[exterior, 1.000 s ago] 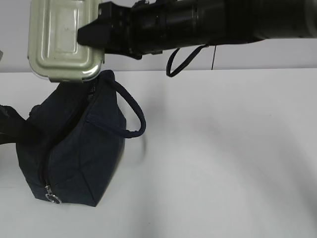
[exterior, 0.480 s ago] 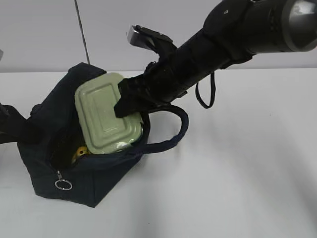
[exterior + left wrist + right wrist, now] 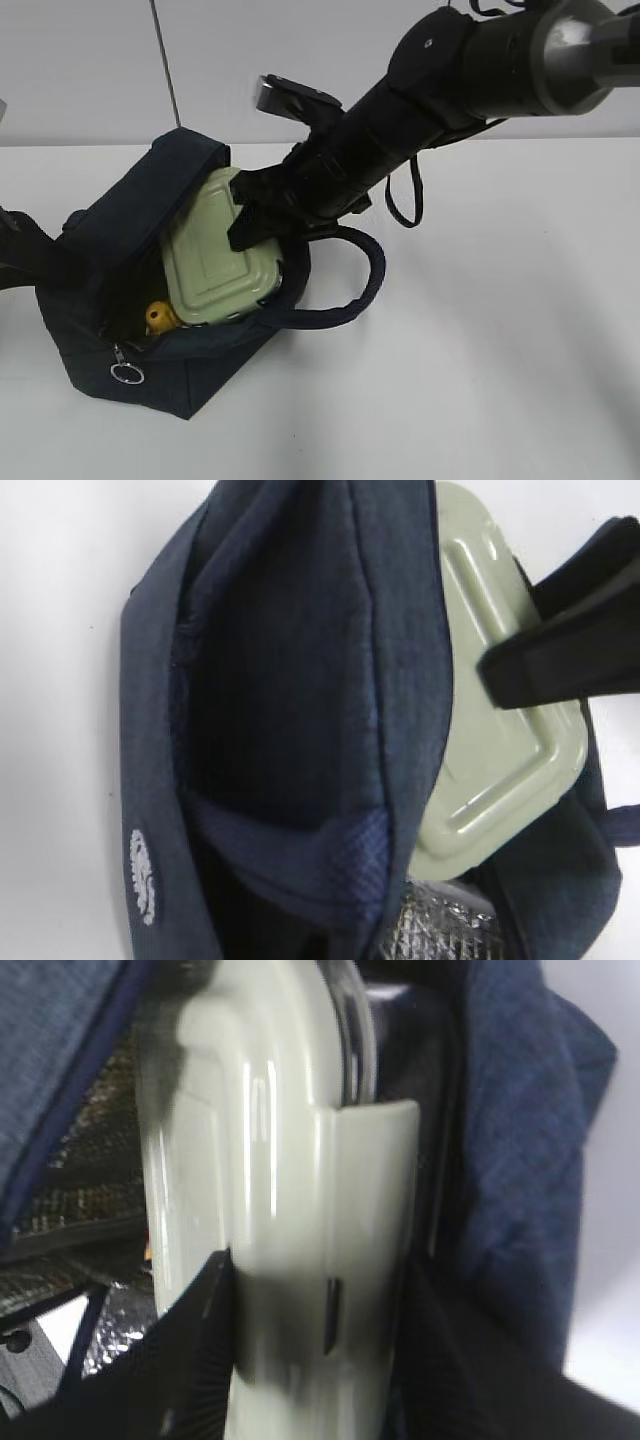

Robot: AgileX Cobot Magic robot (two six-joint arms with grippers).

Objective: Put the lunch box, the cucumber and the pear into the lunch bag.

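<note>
Lunch box (image 3: pixel 215 258) insertion is the step in hand, as we judge it: our right gripper (image 3: pixel 262 215) reaches across from the right and tilts the box, sage lid up, so its lower left corner slides through the opening of the lunch bag (image 3: pixel 130 330). The right wrist view shows both fingers (image 3: pixel 195 1360) pressed against either side of the box's end, closed firmly on it. Our left gripper sits at the far left of the counter (image 3: pixel 480 350), mostly out of frame; we cannot tell its state, though it seems placed to steady the bag. The pear (image 3: pixel 160 317) lies inside, just left of the box's lower corner. We see no cucumber here.
</note>
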